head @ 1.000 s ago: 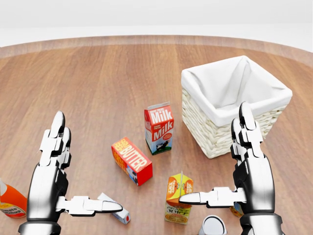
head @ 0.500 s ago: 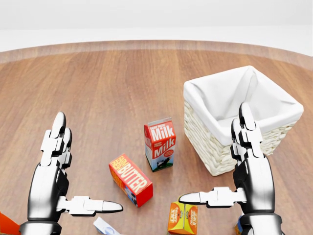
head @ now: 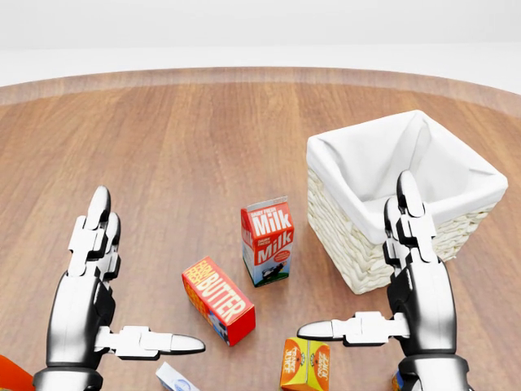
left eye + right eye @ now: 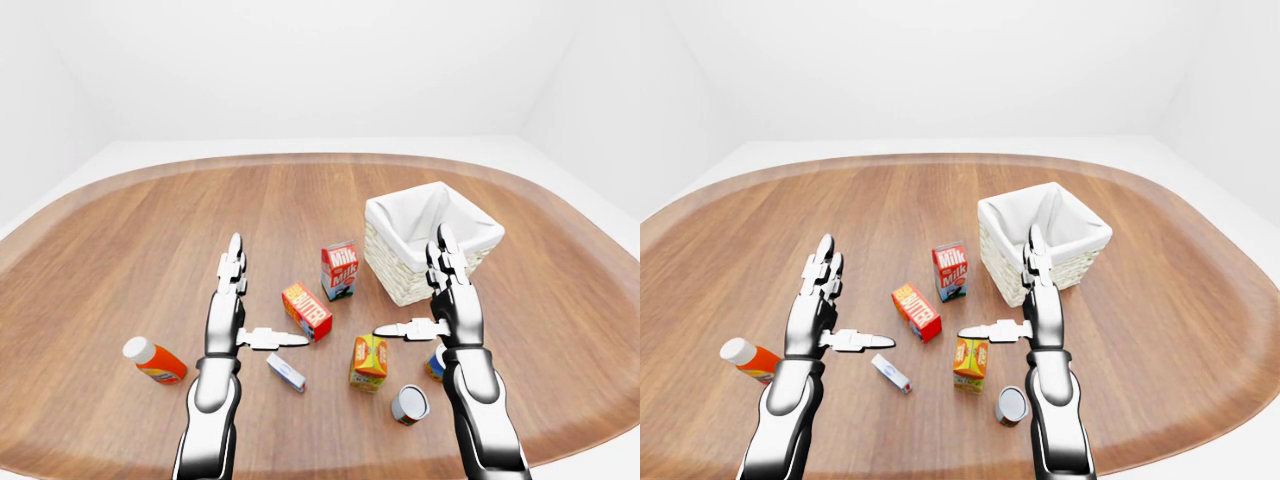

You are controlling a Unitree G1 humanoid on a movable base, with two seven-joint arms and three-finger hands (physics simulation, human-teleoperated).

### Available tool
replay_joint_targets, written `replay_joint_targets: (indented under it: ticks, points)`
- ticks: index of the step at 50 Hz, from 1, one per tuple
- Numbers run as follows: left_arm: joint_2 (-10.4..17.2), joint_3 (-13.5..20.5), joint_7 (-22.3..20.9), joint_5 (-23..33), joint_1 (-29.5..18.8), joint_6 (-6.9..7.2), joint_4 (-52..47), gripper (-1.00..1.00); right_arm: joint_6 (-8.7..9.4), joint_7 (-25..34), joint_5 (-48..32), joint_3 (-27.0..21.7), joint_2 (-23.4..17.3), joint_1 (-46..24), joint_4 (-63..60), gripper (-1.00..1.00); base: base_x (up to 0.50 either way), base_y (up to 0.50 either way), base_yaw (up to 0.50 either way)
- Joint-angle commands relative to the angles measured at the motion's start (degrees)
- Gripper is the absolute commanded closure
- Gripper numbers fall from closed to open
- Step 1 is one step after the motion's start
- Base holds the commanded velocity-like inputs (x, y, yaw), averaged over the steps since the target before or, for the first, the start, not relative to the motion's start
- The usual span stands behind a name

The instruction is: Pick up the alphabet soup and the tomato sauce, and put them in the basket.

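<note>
Wooden table, white room; both hands empty, fingers spread wide.
Lower your right hand to the can lying just below it; basket sits directly above it.

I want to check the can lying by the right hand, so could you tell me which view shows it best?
The left-eye view shows the can whole, lying on its side below the orange carton, beside the right forearm. The right-eye view shows it too, partly beside the arm. The head view cuts it off below its bottom edge.
</note>
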Motion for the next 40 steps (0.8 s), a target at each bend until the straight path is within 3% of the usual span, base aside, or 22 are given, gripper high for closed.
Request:
replay_joint_targets:
  ticks: [1,25,40]
  points:
    - [0.0,-0.1,-0.1,0.1,0.0,0.0,0.0,-1.0,0.0,0.1,0.1,0.0,0.0,0.0,0.2,-1.0,0.0,0.0,0.0]
    - [0.1,-0.3,-0.5,1.1,-0.9,0.0,2.4,-1.0,0.0,1.2,-2.5,-0.5,-0.4,2.1,-2.6,-1.0,0.0,0.0,0.0]
    - [0.2,-0.4,-0.7,1.1,-1.0,0.0,2.3,-1.0,0.0,4.1,-11.3,-1.5,-0.9,6.6,-8.5,-1.0,0.0,0.0,0.0]
